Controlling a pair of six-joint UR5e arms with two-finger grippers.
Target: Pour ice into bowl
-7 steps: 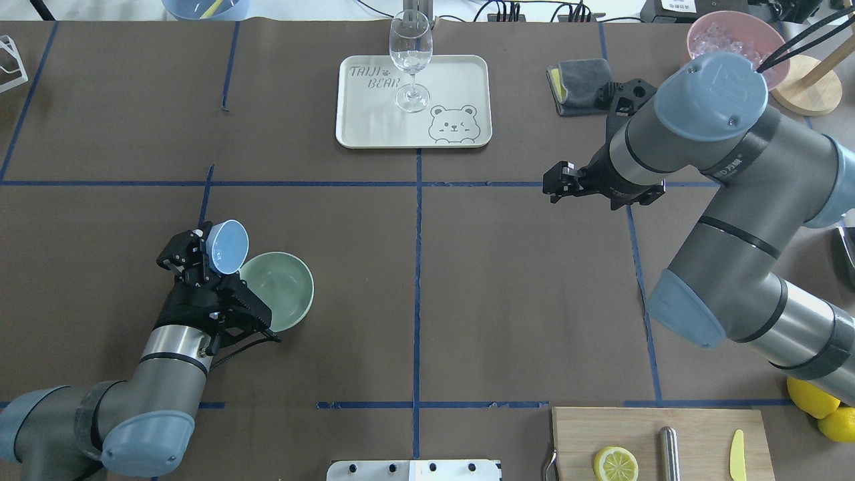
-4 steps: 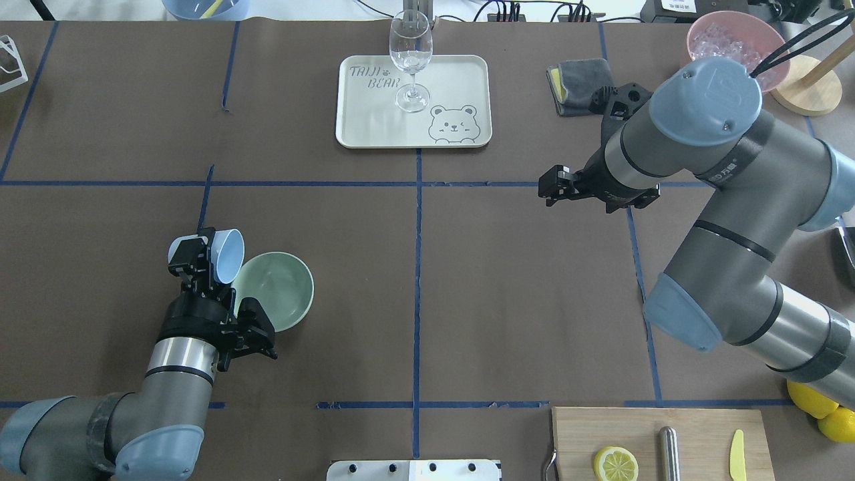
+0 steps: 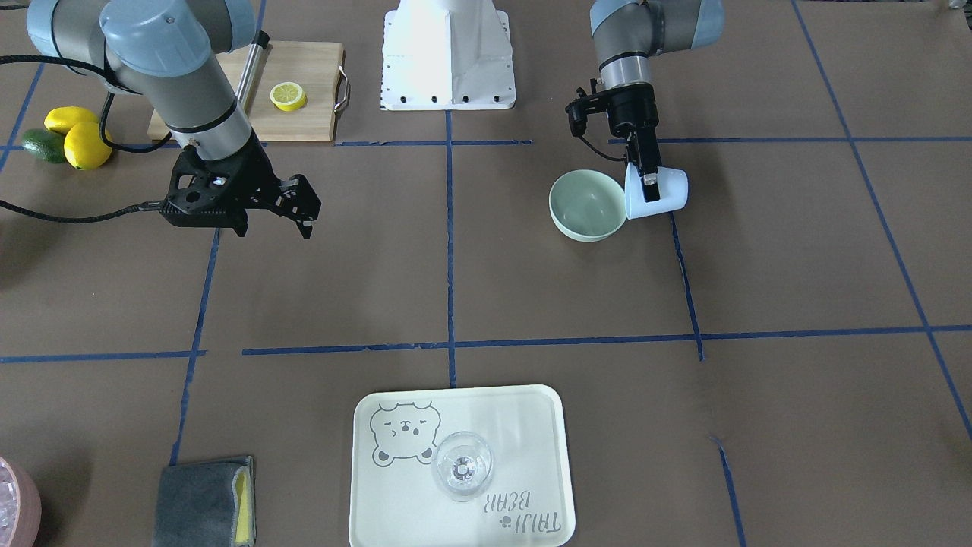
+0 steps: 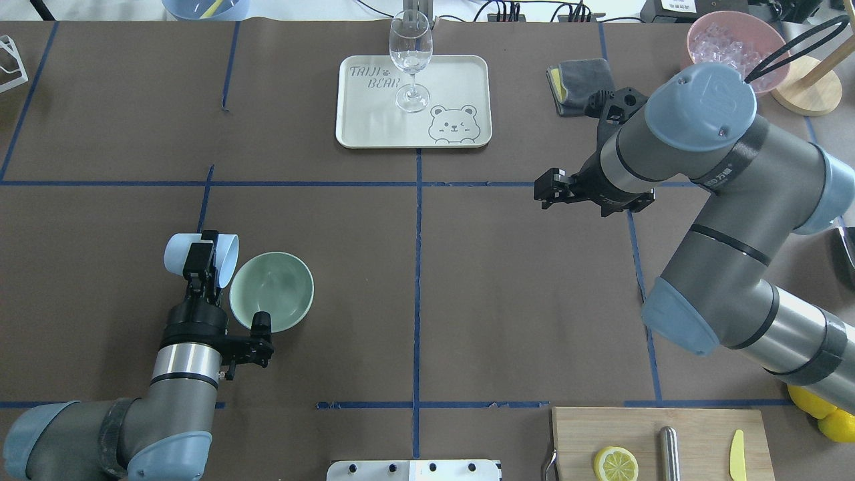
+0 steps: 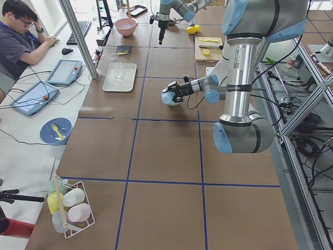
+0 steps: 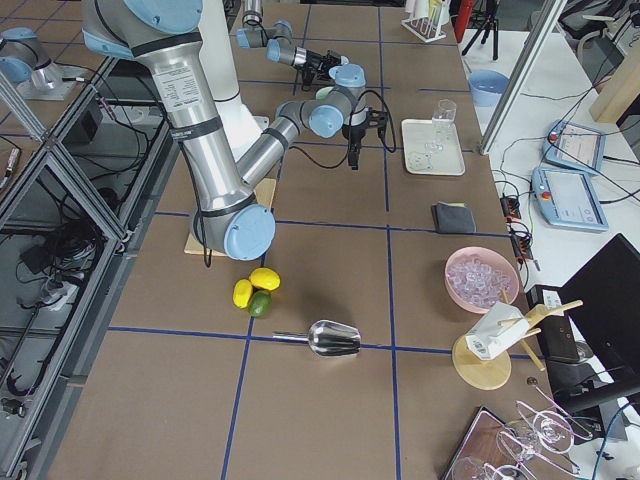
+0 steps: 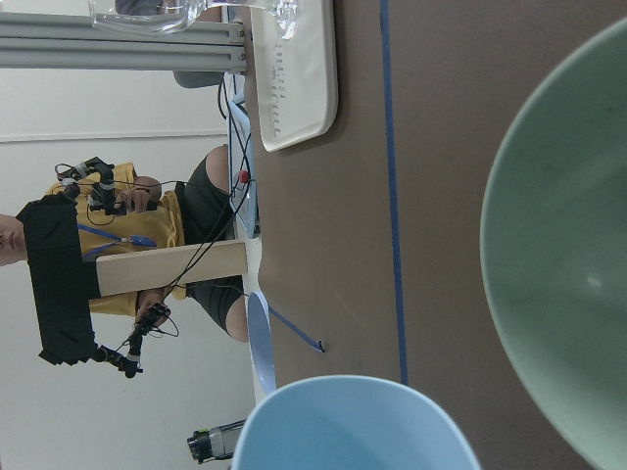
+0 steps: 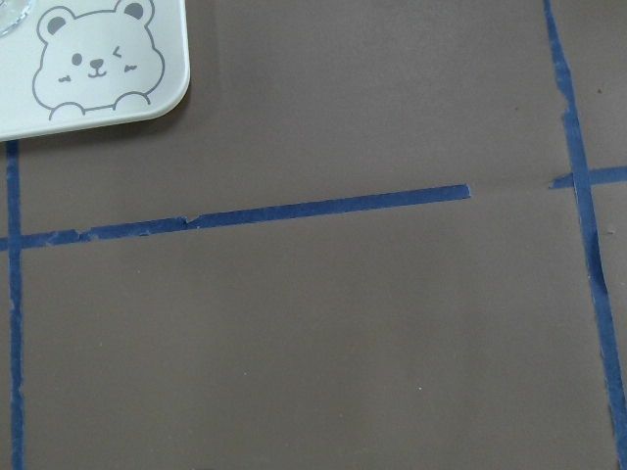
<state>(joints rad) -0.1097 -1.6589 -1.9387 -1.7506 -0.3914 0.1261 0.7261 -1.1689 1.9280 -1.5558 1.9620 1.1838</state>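
Observation:
My left gripper is shut on a light blue cup. It holds the cup on its side, mouth towards the pale mint-green bowl and just over the bowl's left rim. In the front-facing view the cup lies beside the bowl. In the left wrist view the cup rim is at the bottom and the bowl at the right. No ice shows in the cup or the bowl. My right gripper is open and empty, above bare table right of centre.
A cream tray with a wine glass stands at the far centre. A pink container of clear cubes and a grey cloth are at the far right. A cutting board with a lemon slice is near right.
My left wrist has rolled, tipping the cup from mouth-up onto its side towards the bowl. My right arm has drifted slightly left.

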